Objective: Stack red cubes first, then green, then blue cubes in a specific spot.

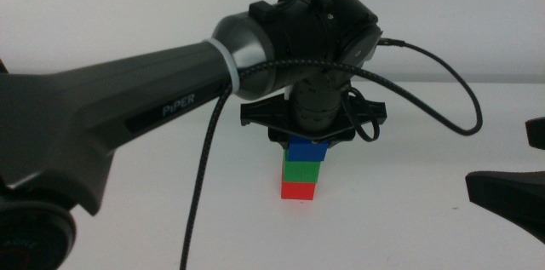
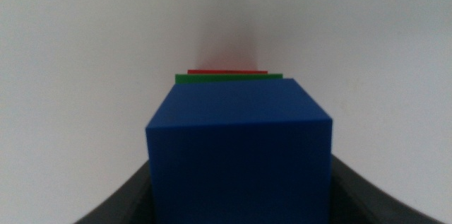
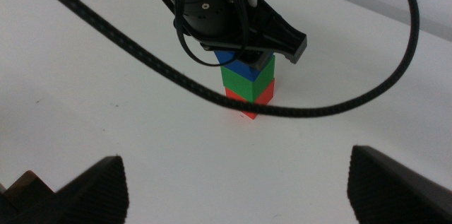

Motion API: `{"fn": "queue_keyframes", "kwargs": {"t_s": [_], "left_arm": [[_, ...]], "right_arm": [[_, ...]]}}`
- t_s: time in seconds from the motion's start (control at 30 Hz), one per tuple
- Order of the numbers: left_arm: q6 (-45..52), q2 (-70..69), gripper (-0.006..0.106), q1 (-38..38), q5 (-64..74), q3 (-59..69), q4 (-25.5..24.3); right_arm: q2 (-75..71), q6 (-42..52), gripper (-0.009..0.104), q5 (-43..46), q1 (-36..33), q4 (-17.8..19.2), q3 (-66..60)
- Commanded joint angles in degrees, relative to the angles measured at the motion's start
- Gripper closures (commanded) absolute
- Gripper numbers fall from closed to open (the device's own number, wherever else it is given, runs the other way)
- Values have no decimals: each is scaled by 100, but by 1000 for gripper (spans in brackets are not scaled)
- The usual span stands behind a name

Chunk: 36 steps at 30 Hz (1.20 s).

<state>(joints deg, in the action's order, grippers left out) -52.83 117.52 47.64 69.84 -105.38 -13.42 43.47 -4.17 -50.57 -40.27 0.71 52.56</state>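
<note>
Seeing blue cube [image 1: 306,151] atop green [image 1: 304,171] atop red [image 1: 299,190] on the white table [image 1: 409,227]; our left gripper [image 1: 306,140] pinches blue from above, its cable [image 3: 296,107] crossing our right-wrist view. Right gripper [image 3: 236,181] spread, waiting well apart.

Setting: plain white worktop against a plain white wall.

The worktop [image 1: 153,227] is matte, lightly specked and evenly lit, with soft, faint shadows on it. In the middle view a pale wall [image 1: 102,6] rises behind its far edge, slightly greyer than the surface. No windows, floor or other furniture fall within any view.
</note>
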Motion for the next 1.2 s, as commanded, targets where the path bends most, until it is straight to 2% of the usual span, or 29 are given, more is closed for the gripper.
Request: {"fn": "queue_keyframes", "kwargs": {"t_s": [0.0, 0.4, 0.53, 0.57, 0.6, 0.63, 0.7, 0.83, 0.87, 1.0, 1.17], "left_arm": [[33, 45, 102, 2, 520, -14, 3], [313, 317, 102, -20, 529, -14, 3], [331, 336, 97, -20, 529, -14, -7], [331, 336, 95, -20, 529, -14, -24], [331, 336, 82, -20, 529, -14, -58], [331, 336, 75, -20, 529, -14, -60], [354, 336, 43, -20, 529, -14, -174], [502, 265, 11, -20, 529, -14, -414], [502, 210, 6, -20, 529, -14, -485], [577, -191, 7, -20, 529, -14, -741], [1770, -1169, 7, -20, 541, -14, -936]], "right_arm": [[-32, 2, 13, 46, 34, 37, -11], [-32, 2, 13, 46, 34, 37, -11], [-32, 2, 13, 46, 34, 37, -11], [-32, 2, 13, 46, 34, 37, -11], [-32, 2, 13, 46, 34, 37, -11], [-32, 2, 13, 46, 34, 37, -11], [-32, 2, 13, 46, 34, 37, -11], [-32, 2, 13, 46, 34, 37, -11], [-32, 2, 13, 46, 34, 37, -11], [-32, 2, 13, 46, 34, 37, -11], [-32, 2, 13, 46, 34, 37, -11]]}}
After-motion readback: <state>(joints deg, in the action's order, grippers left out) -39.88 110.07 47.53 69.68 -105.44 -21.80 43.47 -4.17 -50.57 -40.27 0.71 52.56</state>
